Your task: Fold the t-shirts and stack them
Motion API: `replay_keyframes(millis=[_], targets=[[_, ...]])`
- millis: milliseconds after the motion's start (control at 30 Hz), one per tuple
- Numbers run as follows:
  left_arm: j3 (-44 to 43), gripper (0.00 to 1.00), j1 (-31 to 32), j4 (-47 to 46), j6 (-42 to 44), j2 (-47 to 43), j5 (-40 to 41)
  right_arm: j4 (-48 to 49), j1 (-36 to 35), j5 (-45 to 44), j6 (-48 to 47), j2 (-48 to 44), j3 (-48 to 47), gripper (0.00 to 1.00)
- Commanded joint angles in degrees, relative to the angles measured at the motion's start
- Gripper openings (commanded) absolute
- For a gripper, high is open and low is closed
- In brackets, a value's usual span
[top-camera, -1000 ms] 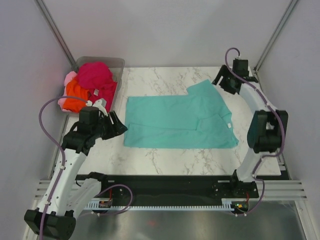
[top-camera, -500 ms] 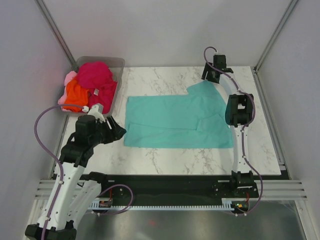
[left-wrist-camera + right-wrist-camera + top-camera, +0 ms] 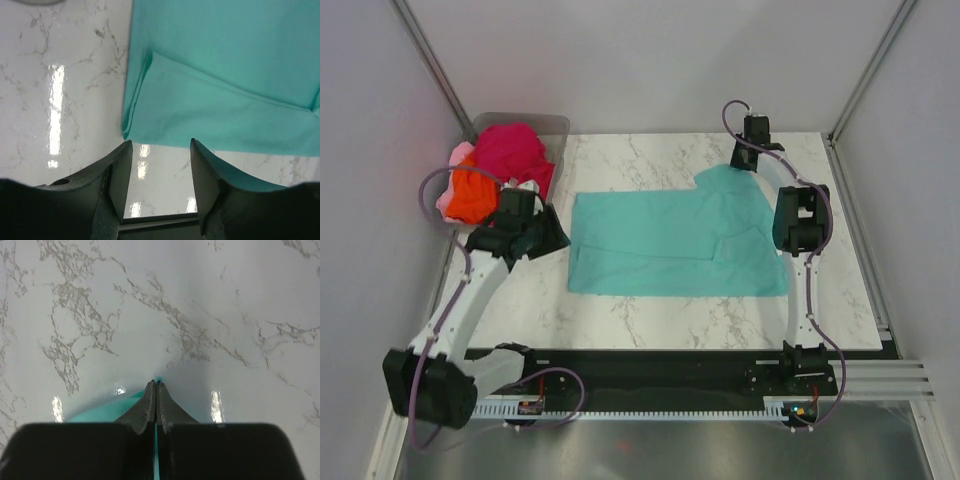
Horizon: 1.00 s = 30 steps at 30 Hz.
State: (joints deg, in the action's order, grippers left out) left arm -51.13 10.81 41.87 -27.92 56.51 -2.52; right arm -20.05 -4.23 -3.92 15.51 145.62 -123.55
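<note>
One teal shirt (image 3: 675,245) lay half-folded on the desk (image 3: 650,320), its far corner pinched in the closed right gripper (image 3: 155,385). The left gripper (image 3: 161,146) gaped empty by the near-left edge. Next, likely: grip there, then fold across.

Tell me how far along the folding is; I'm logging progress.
Done: the teal t-shirt lies spread with a fold along its near edge. In hand: the right gripper is shut on its far corner; the left gripper hangs open beside it. Left: the magenta t-shirt, orange t-shirt and pink t-shirt sit crumpled in the bin.
</note>
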Motion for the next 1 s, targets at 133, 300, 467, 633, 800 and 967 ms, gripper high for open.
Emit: replay_keyframes(millis=[133, 300, 467, 633, 800, 967], targets=[[-23.19, 0.57, 1.41, -6.27, 2.51, 30.20, 10.25, 0.10, -0.25, -2.14, -2.24, -8.23, 7.87, 0.00], [-43.68, 0.58, 0.18, -4.60, 6.20, 51.83, 8.32, 1.51, 0.10, -3.02, -1.62, -11.85, 14.29, 0.00], [-59.66, 0.58, 0.00, -1.36, 10.43, 69.48, 9.72, 3.88, 1.15, 2.07, -0.04, -13.35, 19.57, 0.00], [-65.66, 0.59, -0.88, 0.05, 10.35, 75.67, 11.22, 5.46, 1.50, 3.75, 0.93, -14.22, 22.82, 0.00], [-64.36, 0.60, -0.88, 0.76, 8.33, 76.91, 11.66, 5.99, 1.68, 5.59, 1.63, -14.75, 23.61, 0.00], [-60.84, 0.60, -0.53, 0.67, 6.13, 76.73, 14.03, 6.34, 2.12, 6.03, 1.81, -15.37, 25.11, 0.00]])
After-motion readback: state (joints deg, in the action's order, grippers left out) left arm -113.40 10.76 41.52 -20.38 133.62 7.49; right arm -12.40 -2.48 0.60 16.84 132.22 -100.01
